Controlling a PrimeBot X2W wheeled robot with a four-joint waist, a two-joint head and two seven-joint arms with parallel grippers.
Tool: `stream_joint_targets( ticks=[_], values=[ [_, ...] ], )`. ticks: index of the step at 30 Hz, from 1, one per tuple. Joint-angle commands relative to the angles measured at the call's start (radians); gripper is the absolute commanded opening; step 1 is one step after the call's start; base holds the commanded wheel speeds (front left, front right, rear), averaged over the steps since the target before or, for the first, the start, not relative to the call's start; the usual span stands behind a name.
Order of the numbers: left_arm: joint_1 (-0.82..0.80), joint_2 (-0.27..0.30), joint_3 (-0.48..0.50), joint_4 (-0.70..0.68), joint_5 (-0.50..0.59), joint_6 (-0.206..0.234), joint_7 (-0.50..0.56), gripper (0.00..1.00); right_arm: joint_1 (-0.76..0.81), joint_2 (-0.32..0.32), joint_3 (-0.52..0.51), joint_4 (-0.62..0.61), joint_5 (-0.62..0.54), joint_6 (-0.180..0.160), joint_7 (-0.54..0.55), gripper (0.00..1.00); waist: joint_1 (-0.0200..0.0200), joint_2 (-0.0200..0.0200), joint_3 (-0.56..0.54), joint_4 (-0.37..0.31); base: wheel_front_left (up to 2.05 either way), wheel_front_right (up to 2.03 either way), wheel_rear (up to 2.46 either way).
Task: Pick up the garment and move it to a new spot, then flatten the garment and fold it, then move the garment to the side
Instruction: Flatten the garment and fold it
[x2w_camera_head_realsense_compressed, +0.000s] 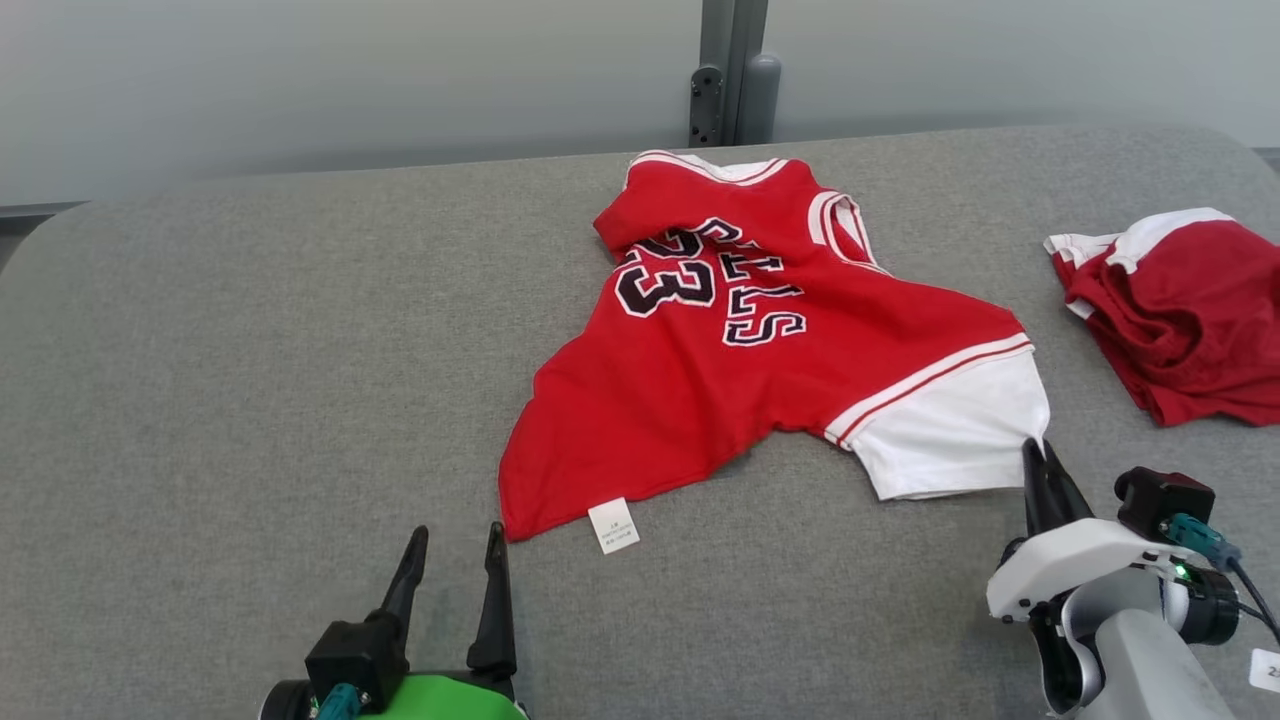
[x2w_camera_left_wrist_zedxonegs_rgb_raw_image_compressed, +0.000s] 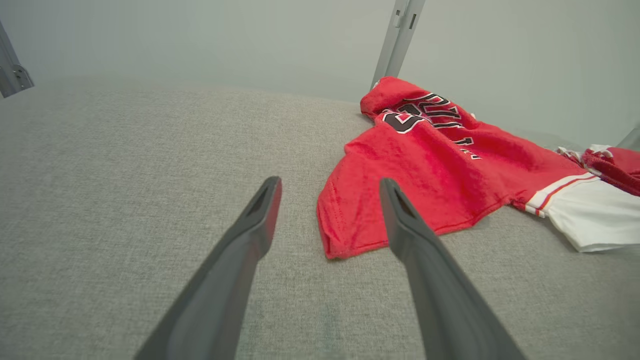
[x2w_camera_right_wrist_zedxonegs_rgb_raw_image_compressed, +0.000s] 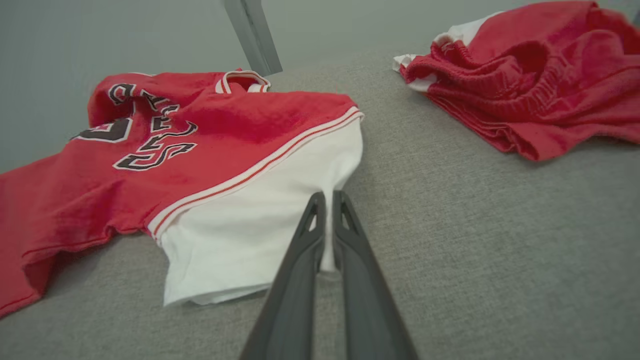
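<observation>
Grasp on white near corner of shirt (x2w_camera_head_realsense_compressed: 700, 400) by clenched right gripper (x2w_camera_head_realsense_compressed: 1036, 455); cloth stretching away leftward; left gripper (x2w_camera_head_realsense_compressed: 457, 535), splayed and empty, just short of red corner.

Overhead and both low wrist views share garment (x2w_camera_head_realsense_compressed: 740, 340).

With right jaws pressed together on the near corner of its white hem panel, red jersey (x2w_camera_head_realsense_compressed: 700, 400) spread rumpled across the grey counter (x2w_camera_head_realsense_compressed: 250, 350), "23" facing up. At lower left, left jaws parted, just short of the jersey's corner and its white label (x2w_camera_head_realsense_compressed: 613, 525). Far right, another red garment (x2w_camera_head_realsense_compressed: 1190, 320), heaped.
</observation>
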Motion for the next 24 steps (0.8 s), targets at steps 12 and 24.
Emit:
stream_joint_targets(
  ticks=[12,24],
  values=[
    [-0.129,0.003,-0.064,0.213,-0.238,-0.005,0.101,1.0,0.117,-0.004,-0.015,-0.226,0.02,-0.001,0.072,0.0,0.0,0.0,0.019,-0.051,0.0,0.0,0.0],
    [-0.278,0.003,-0.135,0.438,-0.344,0.07,0.115,1.0,0.123,-0.004,0.019,-0.263,0.046,-0.001,0.079,0.0,0.0,0.0,0.037,-0.081,0.0,0.0,0.0]
  ],
)
